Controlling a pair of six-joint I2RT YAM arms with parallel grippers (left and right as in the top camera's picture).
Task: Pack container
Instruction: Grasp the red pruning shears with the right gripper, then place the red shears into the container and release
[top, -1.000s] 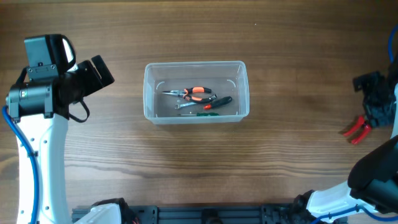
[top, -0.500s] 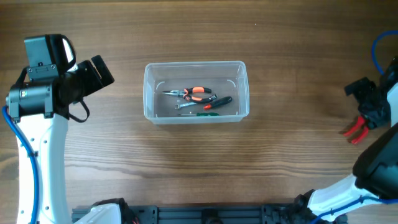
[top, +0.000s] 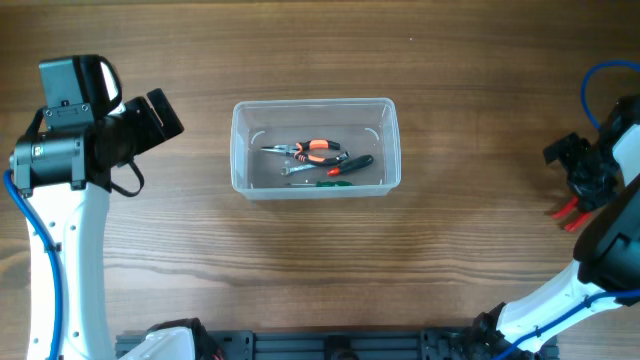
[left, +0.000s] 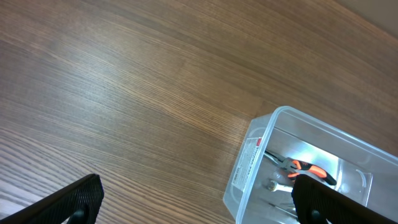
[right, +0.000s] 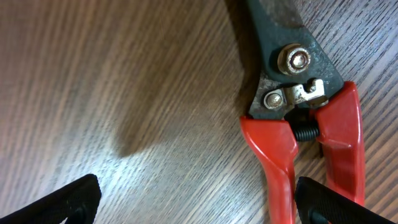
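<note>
The clear plastic container (top: 315, 146) stands at the table's middle and holds orange-handled pliers (top: 310, 150), a wrench and screwdrivers. It shows at the lower right of the left wrist view (left: 323, 168). My left gripper (top: 158, 117) is open and empty, left of the container. Red-handled cutters (top: 571, 212) lie on the table at the far right. In the right wrist view they (right: 298, 106) lie flat close under my right gripper (right: 199, 205), which is open with one red handle between its fingertips. In the overhead view the right gripper (top: 583, 172) hangs just above them.
Bare wood table (top: 320, 260) lies all around the container. The arm bases and a black rail (top: 320, 345) sit at the front edge.
My right gripper has moved left and slightly down over the red-handled cutters, covering more of them. The left arm and the container have not moved.
</note>
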